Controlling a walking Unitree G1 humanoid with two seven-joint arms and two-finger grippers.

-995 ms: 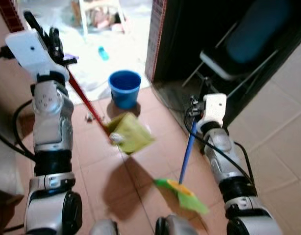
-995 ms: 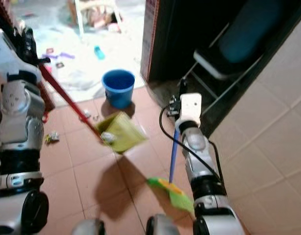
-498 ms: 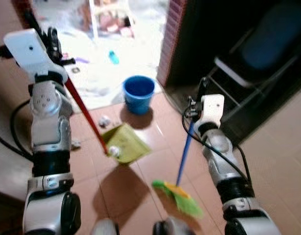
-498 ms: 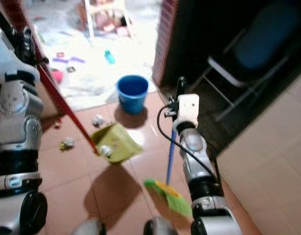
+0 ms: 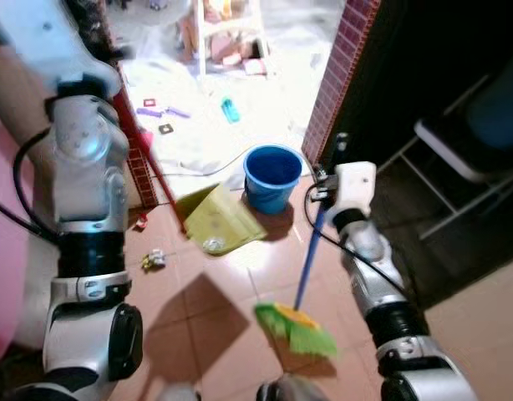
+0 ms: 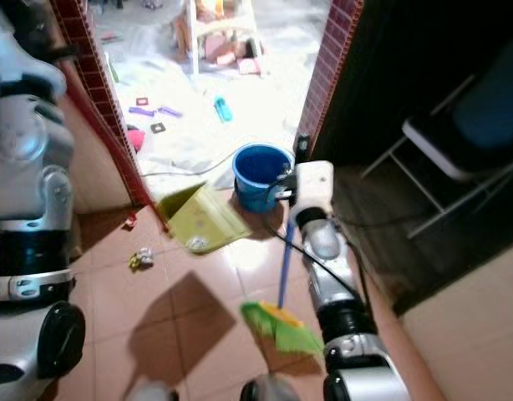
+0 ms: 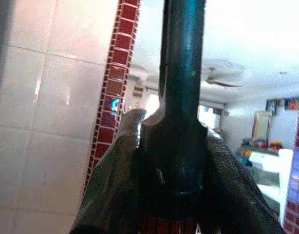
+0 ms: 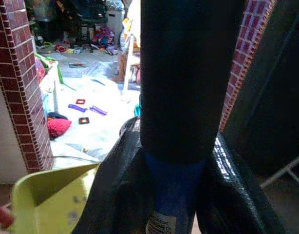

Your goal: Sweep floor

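Observation:
My left gripper (image 7: 181, 161) is shut on the dark top of a dustpan's red handle (image 5: 148, 159), held high at my left. The yellow-green dustpan (image 5: 219, 219) hangs tilted just above the terracotta floor, with a crumpled white scrap (image 5: 212, 245) in it. It sits right beside the blue bucket (image 5: 273, 177). My right gripper (image 8: 176, 161) is shut on the broom's blue handle (image 5: 308, 259). The green and yellow bristles (image 5: 294, 327) are low over the tiles in front of my feet.
A small piece of litter (image 5: 152, 261) lies on the tiles left of the dustpan. Red brick pillars (image 5: 344, 75) frame a doorway to a bright room strewn with toys (image 5: 227, 109). A folding chair (image 5: 465, 159) stands in the dark area at right.
The whole view has shifted as I move toward the doorway. The bucket now sits right beside the dustpan. Both grippers keep their holds.

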